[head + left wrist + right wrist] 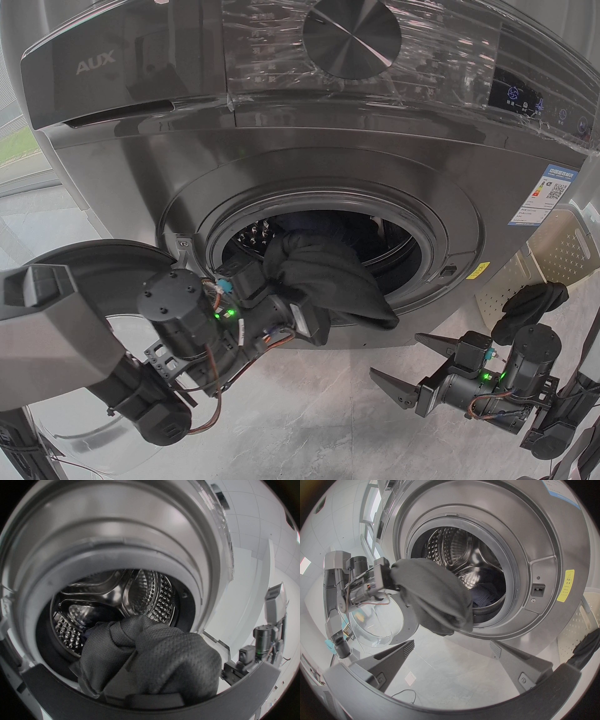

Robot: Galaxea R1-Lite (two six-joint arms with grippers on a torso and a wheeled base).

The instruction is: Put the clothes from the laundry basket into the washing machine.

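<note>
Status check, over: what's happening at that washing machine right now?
Left gripper shut on black garment, hanging in front of washing machine opening. Right gripper open, empty, well above floor. Second dark garment hangs on laundry basket.

Floor: grey stone-look tiles (325,412). Thin cable (407,690) and small white square (410,678) lie on it, near each other. Window (19,147) beyond.

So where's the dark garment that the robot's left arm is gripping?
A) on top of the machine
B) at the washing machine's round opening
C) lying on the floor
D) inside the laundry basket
B: the left gripper is shut on the dark garment right at the round opening of the washing machine, with the cloth hanging in front of it.
</note>
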